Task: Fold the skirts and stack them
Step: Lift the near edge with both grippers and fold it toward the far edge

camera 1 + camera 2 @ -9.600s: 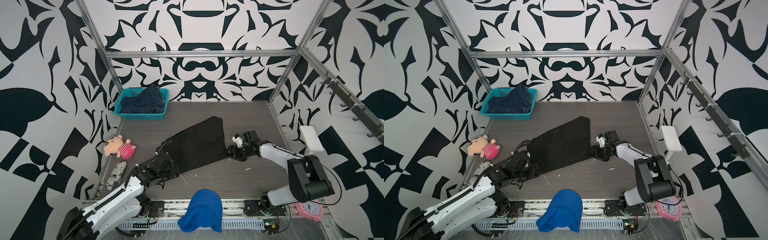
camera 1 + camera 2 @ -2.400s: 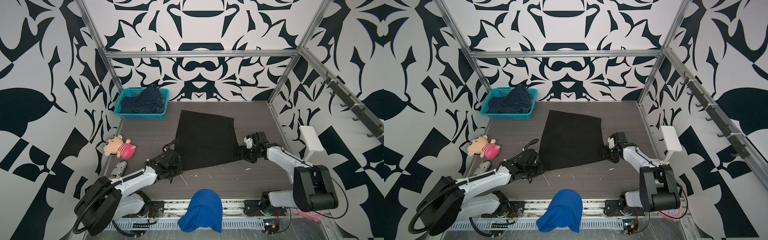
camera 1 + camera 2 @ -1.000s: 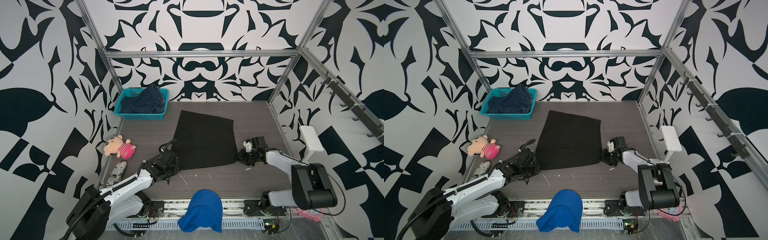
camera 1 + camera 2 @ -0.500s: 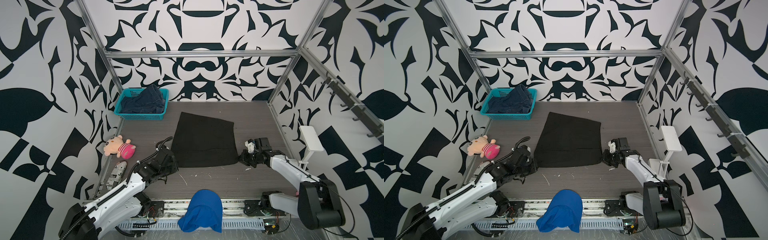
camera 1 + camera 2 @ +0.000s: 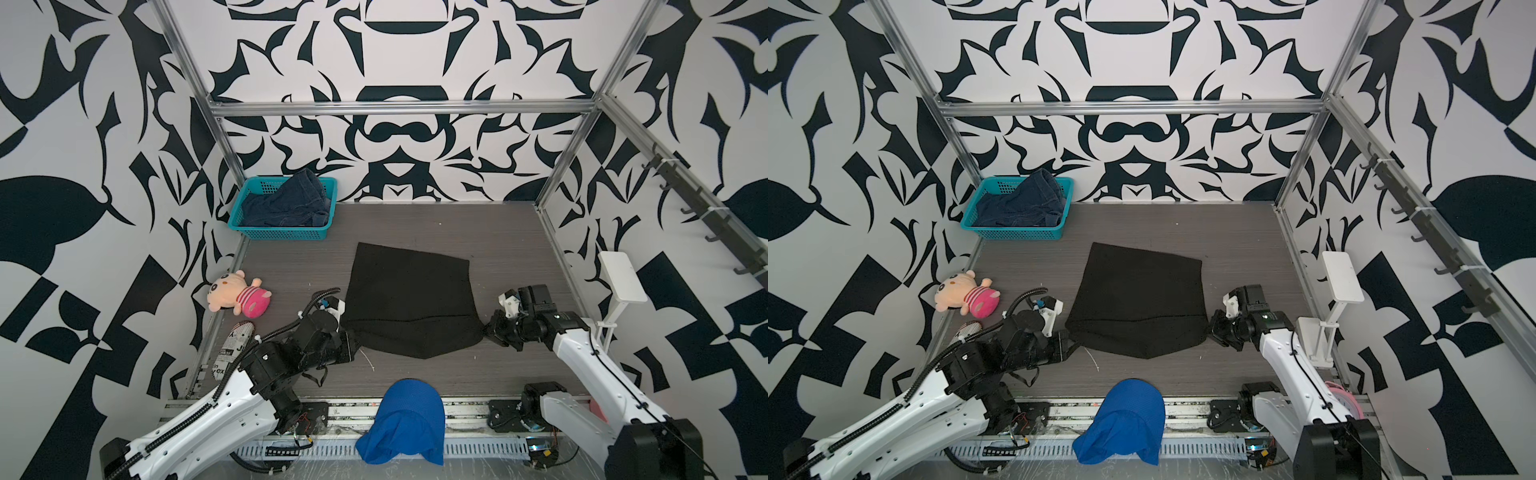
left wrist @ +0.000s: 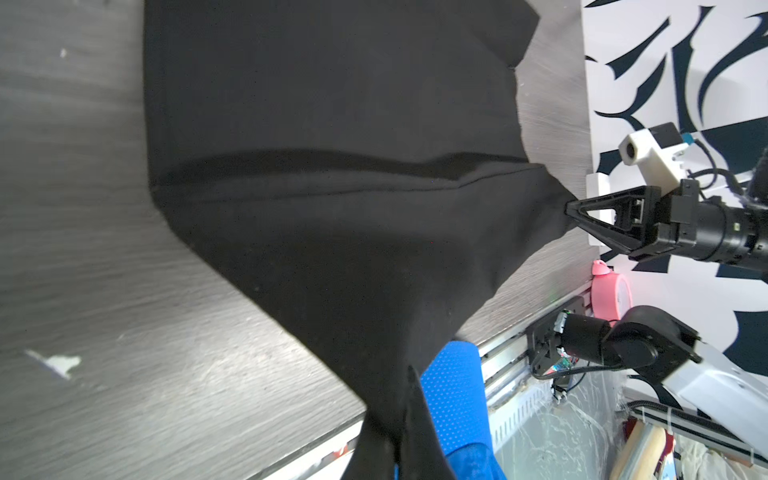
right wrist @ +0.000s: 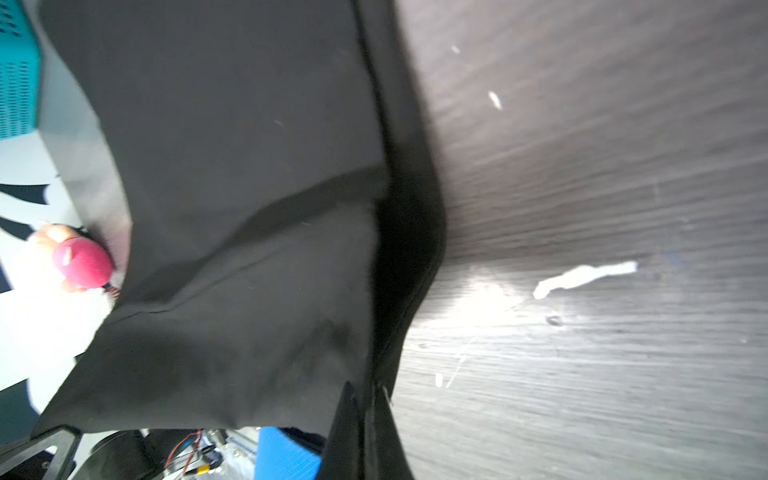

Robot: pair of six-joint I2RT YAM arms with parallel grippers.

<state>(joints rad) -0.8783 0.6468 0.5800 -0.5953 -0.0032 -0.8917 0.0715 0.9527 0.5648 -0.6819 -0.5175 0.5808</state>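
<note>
The black skirt is held taut at its 8 and 4 o'clock corners by both arms' clenched jaws, likely for folding

Denim skirt partly hidden in basket, right wrist view motion-blurred

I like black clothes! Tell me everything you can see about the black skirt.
The black skirt is plain, soft, matte cloth, spread mostly flat on the table. A line crosses it near the front. The left gripper and right gripper have jaws shut on its two front corners, and the front edge comes to a point between them.
</note>
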